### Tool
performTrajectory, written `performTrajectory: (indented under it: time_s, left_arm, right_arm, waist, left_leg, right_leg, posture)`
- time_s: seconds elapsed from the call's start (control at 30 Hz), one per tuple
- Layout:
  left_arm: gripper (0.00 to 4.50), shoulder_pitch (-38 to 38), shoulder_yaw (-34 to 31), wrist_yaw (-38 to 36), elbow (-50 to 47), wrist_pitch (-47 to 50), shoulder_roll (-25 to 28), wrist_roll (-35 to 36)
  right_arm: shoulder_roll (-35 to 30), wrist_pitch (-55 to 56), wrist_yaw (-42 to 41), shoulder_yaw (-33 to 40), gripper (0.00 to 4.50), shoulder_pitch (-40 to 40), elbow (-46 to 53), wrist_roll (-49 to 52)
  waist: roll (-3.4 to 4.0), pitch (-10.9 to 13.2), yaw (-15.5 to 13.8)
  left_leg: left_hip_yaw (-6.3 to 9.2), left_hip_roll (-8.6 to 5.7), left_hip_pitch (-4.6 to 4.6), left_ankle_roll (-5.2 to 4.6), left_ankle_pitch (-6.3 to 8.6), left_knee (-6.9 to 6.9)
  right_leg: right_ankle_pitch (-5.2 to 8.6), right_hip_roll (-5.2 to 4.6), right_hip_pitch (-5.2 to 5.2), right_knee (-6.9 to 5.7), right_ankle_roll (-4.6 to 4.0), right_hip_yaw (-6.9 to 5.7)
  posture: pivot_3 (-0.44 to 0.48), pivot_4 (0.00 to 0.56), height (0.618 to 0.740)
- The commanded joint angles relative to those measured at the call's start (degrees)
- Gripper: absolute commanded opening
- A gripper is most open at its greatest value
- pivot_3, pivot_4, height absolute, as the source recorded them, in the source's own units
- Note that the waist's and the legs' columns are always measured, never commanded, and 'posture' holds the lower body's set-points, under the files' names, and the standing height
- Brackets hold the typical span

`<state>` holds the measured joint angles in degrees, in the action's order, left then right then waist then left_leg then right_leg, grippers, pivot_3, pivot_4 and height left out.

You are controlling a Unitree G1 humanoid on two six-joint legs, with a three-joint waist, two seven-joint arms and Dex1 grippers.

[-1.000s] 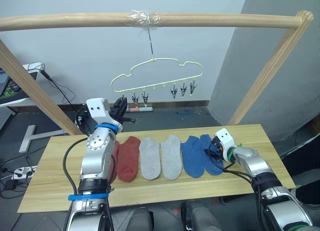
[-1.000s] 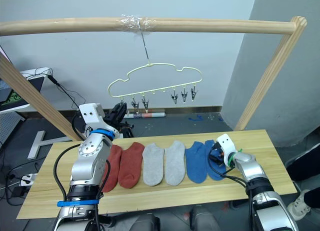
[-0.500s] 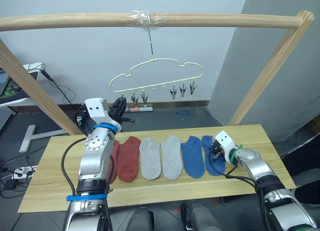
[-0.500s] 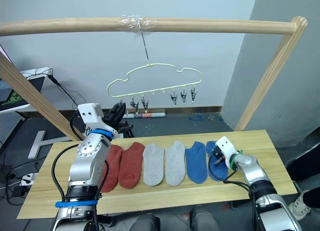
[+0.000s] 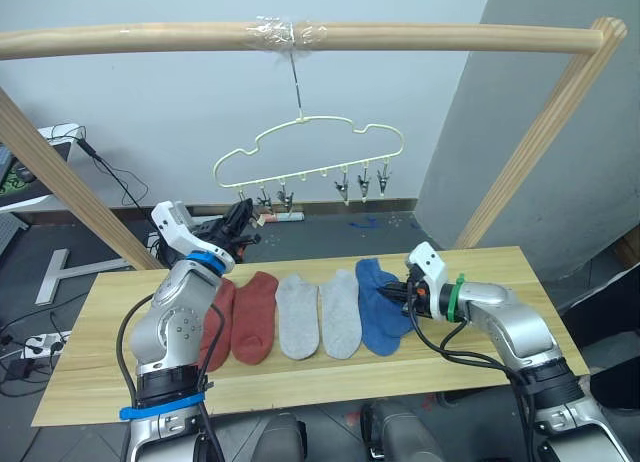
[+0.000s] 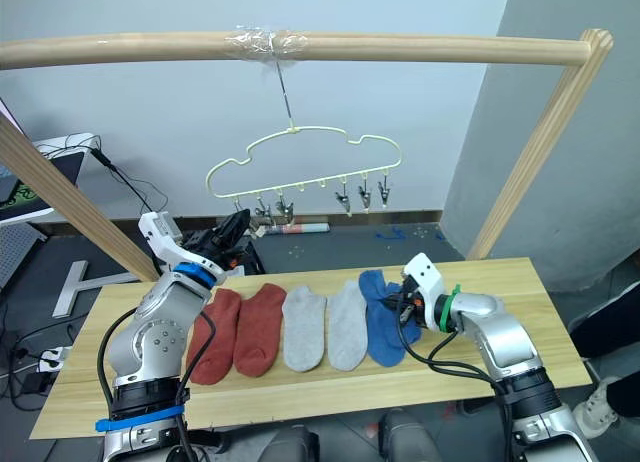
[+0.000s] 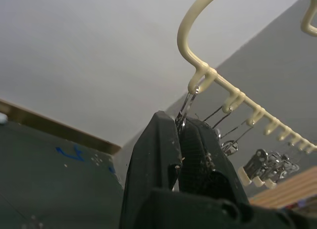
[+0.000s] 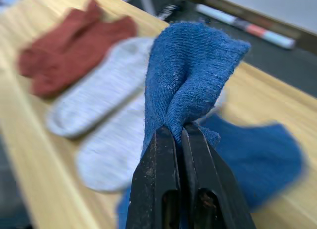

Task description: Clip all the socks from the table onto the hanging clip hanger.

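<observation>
Several socks lie in a row on the table (image 5: 90,354): two rust-red (image 5: 254,317), two light grey (image 5: 298,317) and a blue one (image 5: 376,322). My right gripper (image 8: 178,131) is shut on a second blue sock (image 8: 190,70). It holds that sock bunched and lifted just above the flat blue one, at the row's right end (image 5: 400,294). The clip hanger (image 5: 310,140) hangs by its hook from the top pole. My left gripper (image 7: 179,122) is raised at the hanger's left end. It is shut on the leftmost metal clip (image 7: 187,104).
A round wooden pole frame spans the table: a top pole (image 5: 400,34) and slanted side poles at the left (image 5: 70,192) and right (image 5: 540,132). More clips (image 5: 362,182) hang free along the hanger. Cables and a floor lie behind the table.
My right gripper has shut on the right blue sock and pulled it up and to the left, over the other blue sock. The left forearm has turned; its gripper stays at the hanger's left clips.
</observation>
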<state>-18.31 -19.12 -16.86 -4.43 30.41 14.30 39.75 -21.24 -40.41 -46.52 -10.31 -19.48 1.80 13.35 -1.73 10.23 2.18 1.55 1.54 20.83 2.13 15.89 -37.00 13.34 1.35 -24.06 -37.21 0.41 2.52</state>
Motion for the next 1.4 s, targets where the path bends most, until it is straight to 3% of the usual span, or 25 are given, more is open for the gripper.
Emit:
performTrajectory:
  time_s: [0.03, 0.5, 1.4]
  left_arm:
    - [0.06, 1.6, -1.9, -2.4, -2.9, 7.1, 2.7, 6.6]
    - [0.06, 4.3, -1.3, -0.8, -8.3, 10.4, 2.8, 11.3]
    - [0.06, 4.9, -0.8, -0.1, -9.4, 11.1, 2.8, 12.9]
  right_arm:
    - [6.3, -2.4, 2.4, -2.1, 0.01, -3.5, 0.7, 2.6]
    - [16.2, -1.3, 3.5, -4.9, 0.01, -12.4, -6.4, 3.3]
    - [20.9, -3.1, 4.3, -4.6, 0.01, -16.6, -6.2, 5.3]
  waist:
    - [-0.01, 0.0, 0.2]
    - [0.03, 0.2, -0.4]
    - [0.07, 0.3, -0.5]
  left_leg:
    - [-0.03, 0.02, 0.00, 0.00, 0.00, 0.00]
    - [0.00, 0.00, 0.12, 0.02, 0.02, 0.01]
    - [0.08, 0.02, 0.14, 0.02, 0.01, 0.04]
  right_leg:
    - [0.00, 0.00, -0.02, 0.00, 0.00, 0.00]
    - [0.00, -0.37, -0.08, 0.14, 0.00, -0.02]
    - [0.01, -0.34, -0.07, 0.13, -0.01, -0.08]
  posture:
    - [0.029, 0.189, 0.740]
    - [0.079, 0.183, 0.740]
    - [0.083, 0.194, 0.740]
